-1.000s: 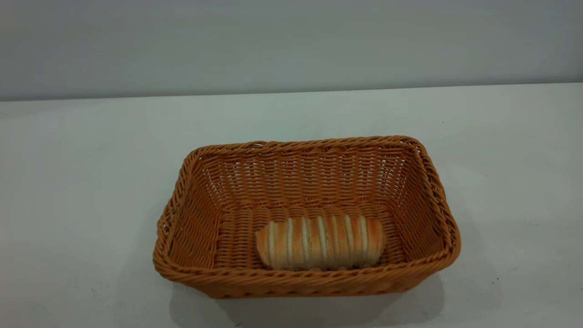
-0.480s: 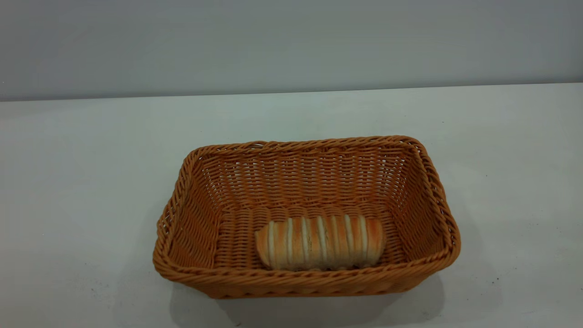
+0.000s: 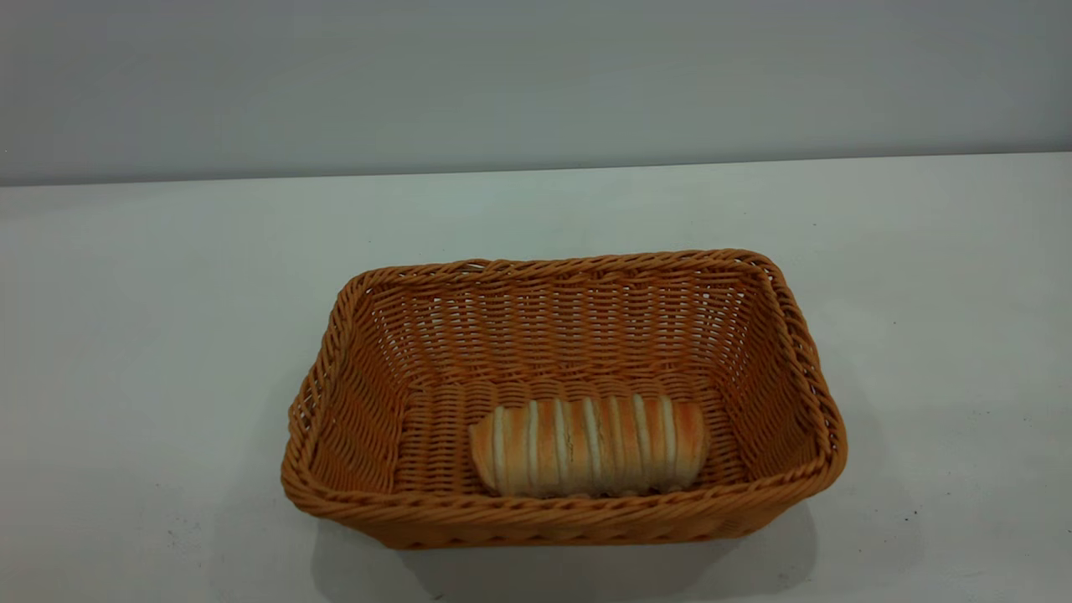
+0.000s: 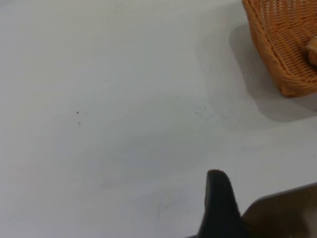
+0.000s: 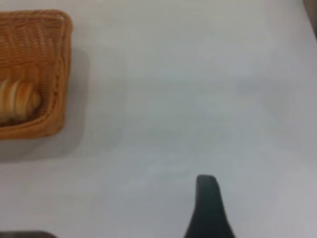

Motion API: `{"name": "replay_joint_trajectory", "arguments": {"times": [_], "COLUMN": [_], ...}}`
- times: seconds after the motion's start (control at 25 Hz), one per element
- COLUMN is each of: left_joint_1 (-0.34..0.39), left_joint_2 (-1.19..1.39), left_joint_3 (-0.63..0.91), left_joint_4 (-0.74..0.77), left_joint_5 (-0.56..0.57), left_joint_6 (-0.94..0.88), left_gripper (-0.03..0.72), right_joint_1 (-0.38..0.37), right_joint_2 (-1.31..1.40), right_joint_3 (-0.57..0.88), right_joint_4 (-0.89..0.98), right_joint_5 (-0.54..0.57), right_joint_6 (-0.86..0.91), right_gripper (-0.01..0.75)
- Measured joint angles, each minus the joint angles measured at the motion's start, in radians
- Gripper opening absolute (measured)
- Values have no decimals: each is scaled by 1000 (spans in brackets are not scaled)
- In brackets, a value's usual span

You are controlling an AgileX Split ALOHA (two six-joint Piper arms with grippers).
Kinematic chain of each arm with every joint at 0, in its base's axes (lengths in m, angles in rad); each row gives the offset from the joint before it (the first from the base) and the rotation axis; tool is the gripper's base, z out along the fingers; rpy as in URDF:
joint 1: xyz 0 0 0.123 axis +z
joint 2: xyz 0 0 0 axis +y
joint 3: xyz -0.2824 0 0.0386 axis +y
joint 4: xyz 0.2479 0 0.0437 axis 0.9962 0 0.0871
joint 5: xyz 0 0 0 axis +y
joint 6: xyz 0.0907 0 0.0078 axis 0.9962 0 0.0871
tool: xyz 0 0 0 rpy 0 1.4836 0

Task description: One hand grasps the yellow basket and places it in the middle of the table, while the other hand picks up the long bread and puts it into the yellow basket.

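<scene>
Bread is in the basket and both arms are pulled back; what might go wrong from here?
Little remains to fail. The long bread lies on the floor of the yellow basket, against its near wall, so a bump to the basket might shift it. Each wrist view shows only one finger, the left and the right, over bare table beside the basket, so a careless restart might clip the rim.

Grey wall, a few dark specks, one soft shadow.
A plain grey wall (image 3: 536, 75) runs along the far edge of the counter (image 3: 167, 335), unmarked from corner to corner. A tiny speck (image 3: 814, 224) lies near the far edge toward the right; another speck (image 3: 914, 512) sits close to the front right corner. Faint dots (image 3: 172, 532) lie toward the front left corner, possibly dirt. A shadow (image 3: 586, 574) falls along the front edge, around its middle.
</scene>
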Motion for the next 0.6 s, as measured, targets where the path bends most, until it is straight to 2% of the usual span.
{"name": "replay_joint_trajectory", "arguments": {"times": [0.6], "left_joint_1": [0], "left_joint_2": [0], "left_joint_3": [0], "left_joint_4": [0], "left_joint_5": [0], "left_joint_6": [0], "left_gripper": [550], "right_joint_1": [8], "right_joint_2": [0], "right_joint_3": [0], "right_joint_4": [0], "right_joint_5": [0], "right_joint_6": [0], "right_gripper": [544]}}
